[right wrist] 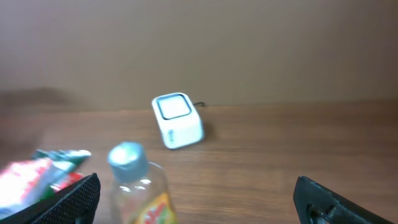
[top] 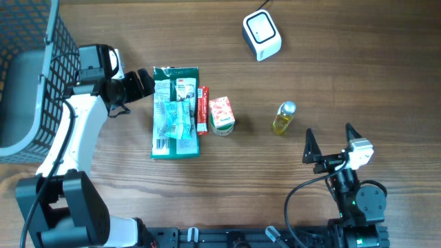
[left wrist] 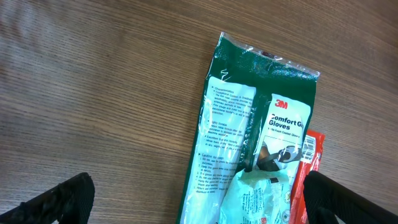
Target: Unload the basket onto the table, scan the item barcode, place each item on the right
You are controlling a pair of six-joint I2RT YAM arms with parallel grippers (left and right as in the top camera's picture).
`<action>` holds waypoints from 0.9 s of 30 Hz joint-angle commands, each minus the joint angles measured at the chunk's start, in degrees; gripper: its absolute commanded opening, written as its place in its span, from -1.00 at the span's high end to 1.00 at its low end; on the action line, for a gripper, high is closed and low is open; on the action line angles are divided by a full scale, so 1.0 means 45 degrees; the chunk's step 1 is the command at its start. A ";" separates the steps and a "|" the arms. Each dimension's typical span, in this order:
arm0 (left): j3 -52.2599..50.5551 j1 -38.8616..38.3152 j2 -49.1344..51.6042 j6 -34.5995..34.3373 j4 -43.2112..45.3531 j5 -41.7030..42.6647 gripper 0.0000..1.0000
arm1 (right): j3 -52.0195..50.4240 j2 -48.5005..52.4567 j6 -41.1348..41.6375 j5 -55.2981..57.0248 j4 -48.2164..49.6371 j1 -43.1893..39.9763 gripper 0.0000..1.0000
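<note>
Approach step, left hand (top: 145,82) and right hand (top: 329,136) released, empty; likely next, closing on the glove pack (top: 175,111), then showing its barcode to the scanner (top: 262,36).

basket (top: 65,34): dark mesh, far left | inside grey, perhaps a liner | table (top: 344,69): wood

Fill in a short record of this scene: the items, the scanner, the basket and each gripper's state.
Items: green plastic glove packet, thin red sachet, small pink carton, small yellow-liquid bottle with silver cap
Scanner: white boxy barcode scanner, apart from the items
Basket: grey mesh basket, beside the left arm
Left gripper: open, beside the glove packet
Right gripper: open, holding nothing
</note>
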 commanded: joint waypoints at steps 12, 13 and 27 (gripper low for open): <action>0.0165 0.0121 -0.0141 0.0117 0.0039 -0.0083 -1.00 | 0.0899 0.0000 0.5906 -0.3152 -0.0797 -0.0039 -0.99; 0.0165 0.0117 -0.0141 0.0117 0.0039 -0.0087 -1.00 | 0.1491 0.0000 0.5897 -0.3147 -0.1219 -0.0039 -0.99; 0.0165 0.0121 -0.0141 0.0117 0.0039 -0.0087 -1.00 | 1.1293 0.7213 0.3643 -0.4959 -0.7436 -0.0039 -1.00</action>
